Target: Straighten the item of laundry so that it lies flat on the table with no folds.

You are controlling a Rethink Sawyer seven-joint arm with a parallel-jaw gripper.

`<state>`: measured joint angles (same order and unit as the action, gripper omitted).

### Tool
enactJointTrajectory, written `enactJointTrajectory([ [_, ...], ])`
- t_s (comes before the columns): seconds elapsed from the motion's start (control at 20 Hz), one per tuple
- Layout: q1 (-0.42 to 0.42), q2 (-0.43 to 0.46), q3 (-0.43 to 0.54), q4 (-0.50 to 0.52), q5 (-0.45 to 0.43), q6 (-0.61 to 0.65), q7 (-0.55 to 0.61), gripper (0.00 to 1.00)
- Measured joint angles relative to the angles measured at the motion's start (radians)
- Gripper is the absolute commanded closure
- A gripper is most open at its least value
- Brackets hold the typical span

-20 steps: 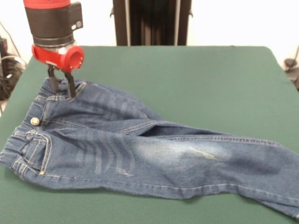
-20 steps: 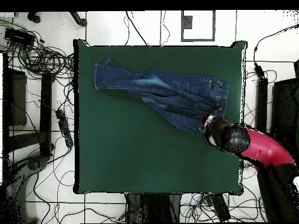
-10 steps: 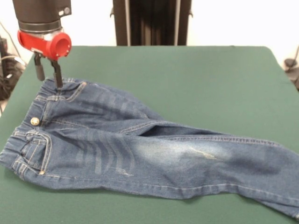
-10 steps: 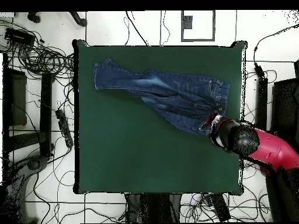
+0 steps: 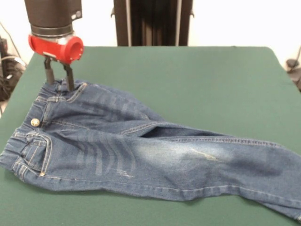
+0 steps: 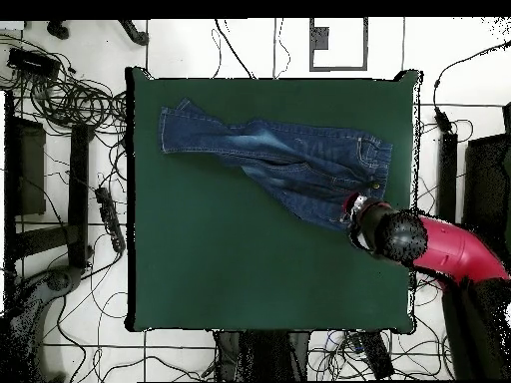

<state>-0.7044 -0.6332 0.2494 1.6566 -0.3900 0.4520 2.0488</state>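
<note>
A: Green table (image 5: 197, 75), jeans (image 5: 141, 150) sprawled along its near side, one leg tucked under the other.

B: Beyond, gripper (image 5: 59, 80) at the far waistband corner, fingers apart, hovering above the denim, probably to tug it flat.

- Lots of black cables (image 6: 70, 95) lie tangled on the white floor at the upper left of the overhead view.
- A power strip (image 6: 109, 219) lies at the left.
- A dark stand (image 5: 153, 22) rises at the top middle of the front view.
</note>
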Motion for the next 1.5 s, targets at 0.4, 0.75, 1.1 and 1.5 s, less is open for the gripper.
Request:
enactJointTrajectory([
  [0.4, 0.082, 0.0, 0.0, 0.0, 0.001, 0.0, 0.0, 0.0],
  [0.75, 0.173, 0.001, 0.0, -0.003, 0.036, 0.0, 0.0, 0.0],
  [1.1, 0.256, 0.029, -0.003, -0.03, 0.074, 0.0, 0.0, 0.0],
  [1.5, 0.346, 0.105, -0.008, -0.08, 0.118, -0.024, 0.0, 0.0],
])
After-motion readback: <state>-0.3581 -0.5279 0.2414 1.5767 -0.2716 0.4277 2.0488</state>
